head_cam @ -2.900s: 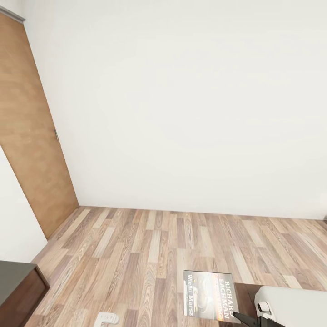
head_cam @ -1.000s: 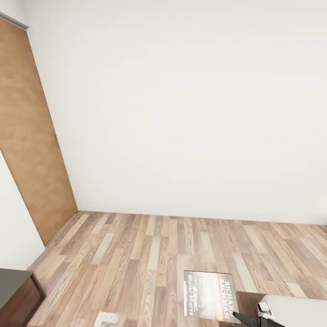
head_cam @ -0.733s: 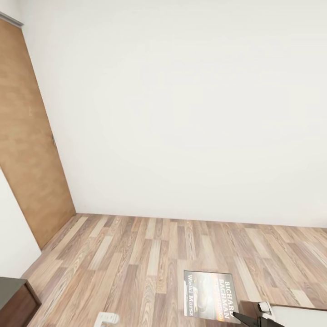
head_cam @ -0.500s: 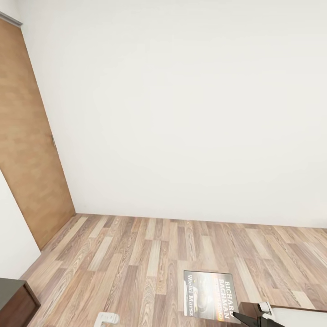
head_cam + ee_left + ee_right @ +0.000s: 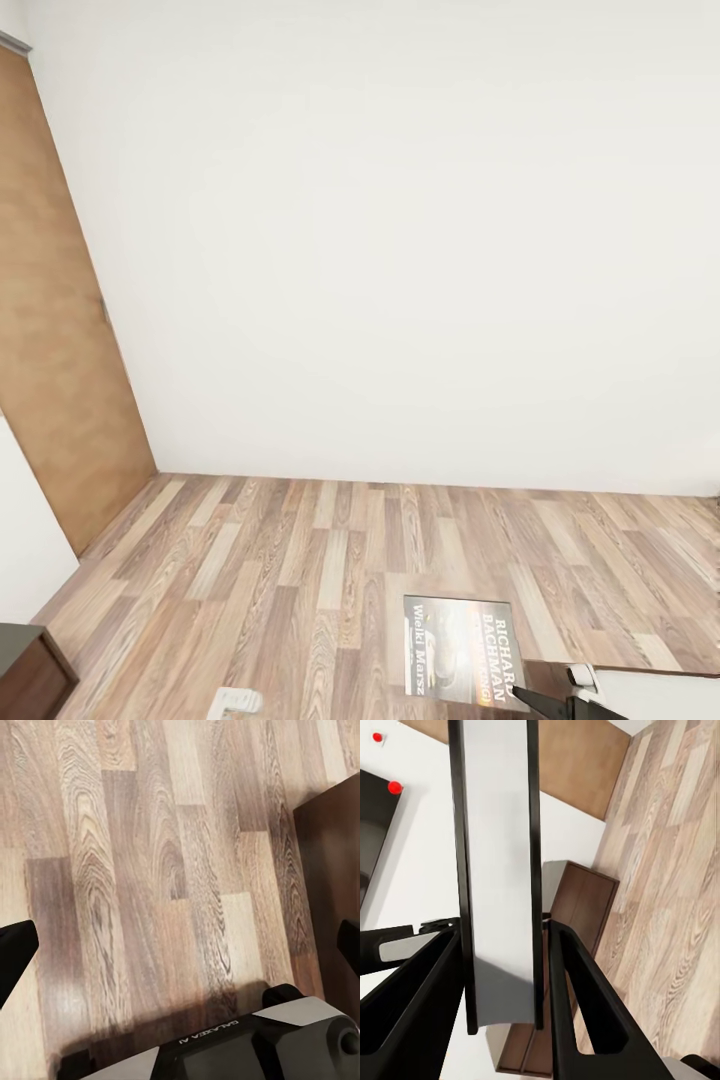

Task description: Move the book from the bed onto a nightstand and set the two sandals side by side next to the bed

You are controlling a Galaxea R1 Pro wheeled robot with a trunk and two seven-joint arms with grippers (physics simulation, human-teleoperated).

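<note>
Book [image 5: 462,650]: thick hardcover with a dark cover, a glowing orange-toned picture, and white and orange lettering reading "RICHARD BACHMAN" and "Wielki Marsz". You see it cover-up low in the head view, over the wood-plank floor [image 5: 300,560], right of centre. It's off the bed and carried in the air. In the right wrist view the book [image 5: 499,870] is edge-on, with a grey-white page block between two thin black covers.

Versus the 2.9 s frame, the whole head picture has shifted, so that's camera motion, not the objects.
- The brown door [image 5: 50,330] takes up less of the left edge.
- The dark cabinet corner [image 5: 22,668] at bottom left has shrunk to a sliver.
- The bed [image 5: 680,698] corner at bottom right has dropped to a thin strip.
- The book sits at the same spot in the frame, so it's travelling with you.

Arms:
- Left gripper [image 5: 180,949] points down at the floor. The black fingertips [image 5: 15,952] sit at opposite edges of the wrist view, so the jaws are spread wide with nothing between them. The robot base [image 5: 247,1050] is below it, and a dark brown panel [image 5: 330,870] is off to one side.
- Right gripper [image 5: 502,982] is clamped on the book. Both black fingers [image 5: 585,997] press against the covers near one end, and the rest of the book sticks out past the tips. In the head view the right gripper [image 5: 535,698] meets the book's near right corner.
</note>
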